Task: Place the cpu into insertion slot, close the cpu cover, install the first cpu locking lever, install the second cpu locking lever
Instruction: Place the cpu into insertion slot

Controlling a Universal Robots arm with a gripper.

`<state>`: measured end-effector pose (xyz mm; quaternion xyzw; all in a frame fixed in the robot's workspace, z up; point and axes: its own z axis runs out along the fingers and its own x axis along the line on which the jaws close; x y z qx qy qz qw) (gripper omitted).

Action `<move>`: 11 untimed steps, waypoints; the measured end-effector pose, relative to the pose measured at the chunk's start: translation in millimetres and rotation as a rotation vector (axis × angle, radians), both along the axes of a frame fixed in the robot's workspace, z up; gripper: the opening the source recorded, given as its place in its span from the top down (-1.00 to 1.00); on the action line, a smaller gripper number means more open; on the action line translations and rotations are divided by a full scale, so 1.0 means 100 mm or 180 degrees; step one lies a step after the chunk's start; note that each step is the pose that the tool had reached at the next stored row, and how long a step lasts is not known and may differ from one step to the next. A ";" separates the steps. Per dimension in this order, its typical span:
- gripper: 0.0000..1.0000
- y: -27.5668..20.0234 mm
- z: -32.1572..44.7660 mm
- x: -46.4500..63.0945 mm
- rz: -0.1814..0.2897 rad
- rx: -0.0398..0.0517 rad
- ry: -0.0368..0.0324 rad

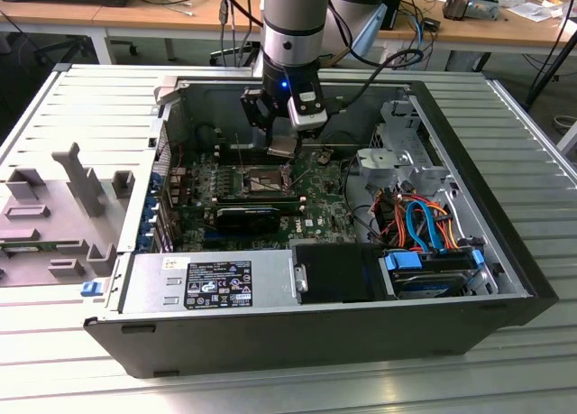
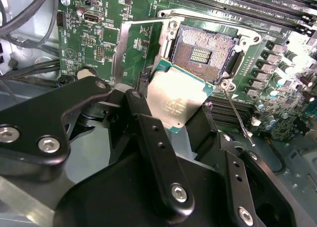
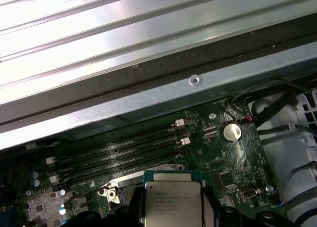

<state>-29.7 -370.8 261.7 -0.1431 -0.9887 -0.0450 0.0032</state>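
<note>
Our end effector [image 2: 171, 111], clamped on the cpu [image 2: 178, 88], holds it just beside the insertion slot [image 2: 205, 51], not yet seated, and we judge a skewed descent could bend contacts there.

You see the arm [image 1: 290, 17] reaching down into the open computer case [image 1: 270, 337], which lies on the ribbed metal bench [image 1: 505, 378]. Its gripper [image 1: 282, 136] has the fingers clamped on the cpu [image 1: 283, 148], which hangs over the green motherboard [image 1: 315, 207] just beside the insertion slot [image 1: 257, 179]. Orange and blue cables [image 1: 424, 220] sit toward the exterior view's right, and a silver power supply [image 1: 212, 283] lies along the case's near wall.
</note>
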 end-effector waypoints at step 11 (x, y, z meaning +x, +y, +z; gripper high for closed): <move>-0.09 0.000 0.000 0.00 -0.0033 0.0000 0.0000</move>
